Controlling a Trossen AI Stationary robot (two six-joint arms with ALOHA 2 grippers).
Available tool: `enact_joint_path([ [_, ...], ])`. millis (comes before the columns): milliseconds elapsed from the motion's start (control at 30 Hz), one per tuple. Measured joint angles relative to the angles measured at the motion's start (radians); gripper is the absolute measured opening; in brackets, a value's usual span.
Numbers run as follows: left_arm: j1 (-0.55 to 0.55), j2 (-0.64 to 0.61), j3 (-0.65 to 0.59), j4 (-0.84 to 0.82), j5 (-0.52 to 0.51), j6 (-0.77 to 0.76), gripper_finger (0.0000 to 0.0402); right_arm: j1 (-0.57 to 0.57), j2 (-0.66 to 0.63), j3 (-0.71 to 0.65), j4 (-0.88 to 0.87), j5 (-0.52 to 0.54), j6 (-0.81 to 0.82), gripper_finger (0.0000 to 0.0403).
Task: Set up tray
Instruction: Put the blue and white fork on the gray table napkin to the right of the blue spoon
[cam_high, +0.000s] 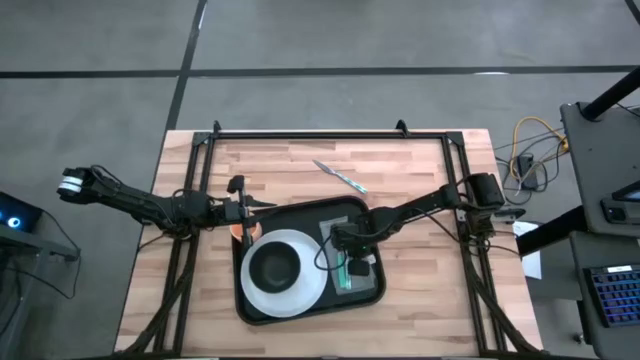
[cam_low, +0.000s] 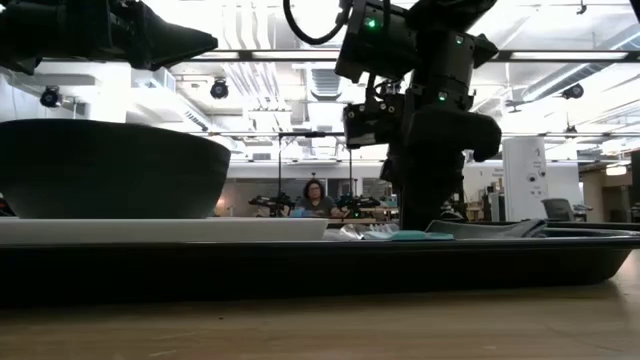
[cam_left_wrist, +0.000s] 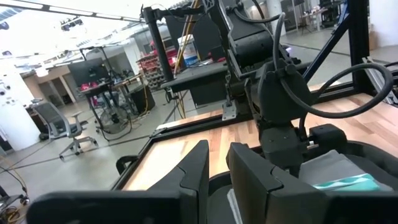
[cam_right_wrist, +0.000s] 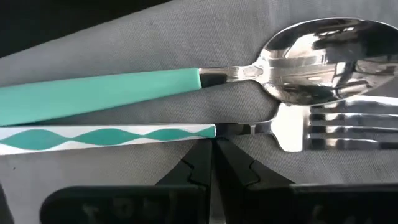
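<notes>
The right gripper (cam_right_wrist: 212, 163), shut and empty beside the fork (cam_right_wrist: 186, 134), should be lifted straight off the napkin (cam_right_wrist: 124, 43); the left gripper's (cam_left_wrist: 217, 168) fingers stand slightly parted, nothing seen held.

table (cam_high: 400, 180): pale wood, visible grain | tray (cam_high: 372, 290): black, matt | napkin (cam_right_wrist: 124, 37): grey cloth, matt | spoon (cam_right_wrist: 323, 59): glossy mirror-bright metal bowl (teal handle, plastic-looking, smooth) | fork (cam_right_wrist: 329, 127): polished metal tines
</notes>
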Motion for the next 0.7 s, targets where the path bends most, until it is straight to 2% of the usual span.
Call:
enact_joint_path([
  [200,0.0,0.0,0.0,0.0,0.0,0.0,0.0046,0.0,-0.005,-0.001,-0.008,0.011,0.028,0.0008],
  [367,0.0,0.0,0.0,0.0,0.0,0.0,0.0046,-0.002,-0.001,-0.002,-0.008,-0.045,0.097,0.0008],
  [700,0.0,0.0,0.0,0.0,0.0,0.0,0.0046,-0.001,0.001,0.01,-0.021,-0.057,0.169,0.0008],
])
